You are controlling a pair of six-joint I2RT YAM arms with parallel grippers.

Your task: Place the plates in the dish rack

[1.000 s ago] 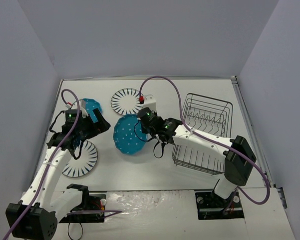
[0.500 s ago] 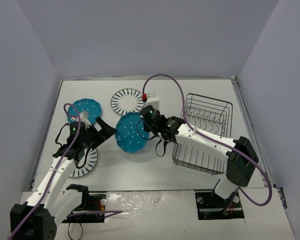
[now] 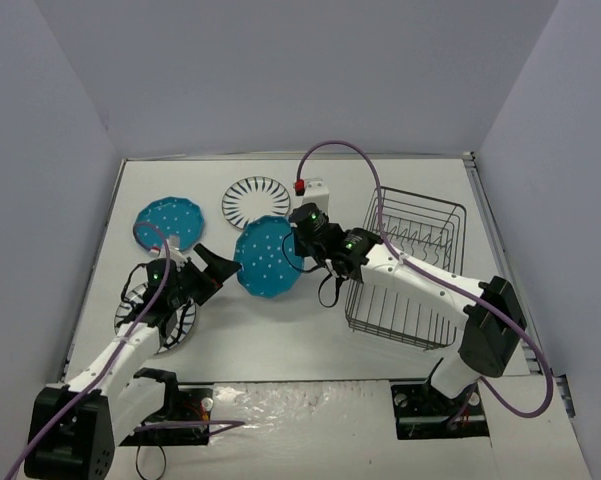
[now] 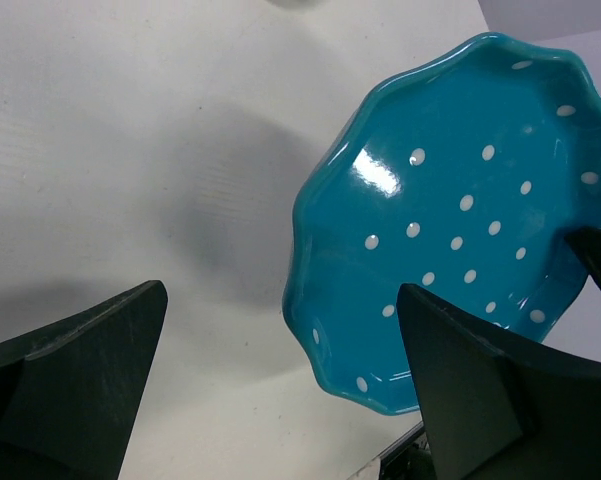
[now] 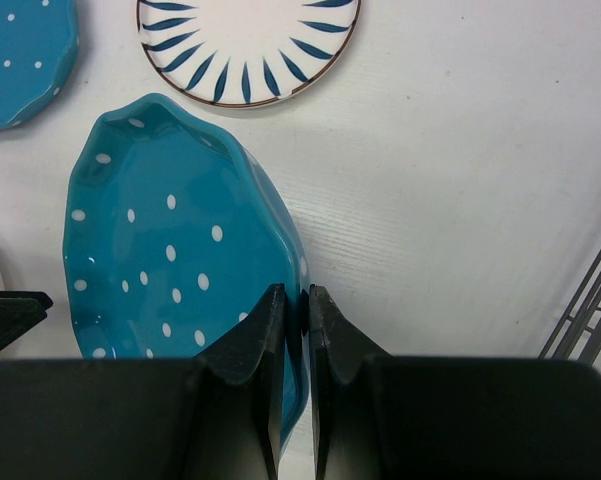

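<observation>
Near the front left, a striped plate [image 3: 176, 326] lies flat on the white table [image 3: 280, 335], partly hidden beneath the left arm [image 3: 130, 340]. Just beyond it, the left gripper [image 3: 215, 266] is spread wide and holds nothing, its fingers pointing toward a teal dotted plate [image 3: 265, 258] that is tilted up over the middle of the table. The right gripper [image 5: 298, 300] is pinched tight on that plate's right rim. The black wire dish rack [image 3: 420, 240] stands to the right. Farther back, a second teal plate [image 3: 168, 220] lies flat at the left, with a second striped plate [image 3: 255, 200] to its right.
</observation>
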